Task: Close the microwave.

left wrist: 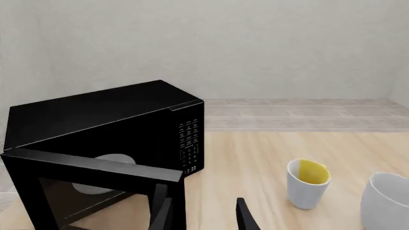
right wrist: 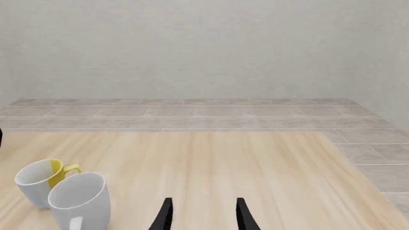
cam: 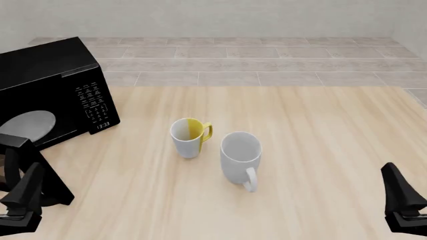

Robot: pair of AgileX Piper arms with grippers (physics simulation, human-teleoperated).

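Left wrist view: the microwave (left wrist: 108, 139) is sitting at the desk's (left wrist: 255, 158) far-left corner, door (left wrist: 96, 184) swinging open; the left hand (left wrist: 204, 215) is spread. Front view: pushing off-centre is risking shoving the microwave. Right wrist view: the right hand (right wrist: 202, 214) is spread, idling.

Counted on the worktop (cam: 320, 125): one microwave (cam: 47, 75), with one door (left wrist: 96, 175) standing open, one keypad panel (cam: 93, 102) and one clock display (cam: 103, 125). Two mugs present: one white mug with yellow interior and handle (cam: 188, 137), one plain white mug (cam: 240, 155). Two end effectors in view, namely one left end effector (cam: 23, 197) and one right end effector (cam: 400, 200), each showing two black fingers parted in its own wrist view.
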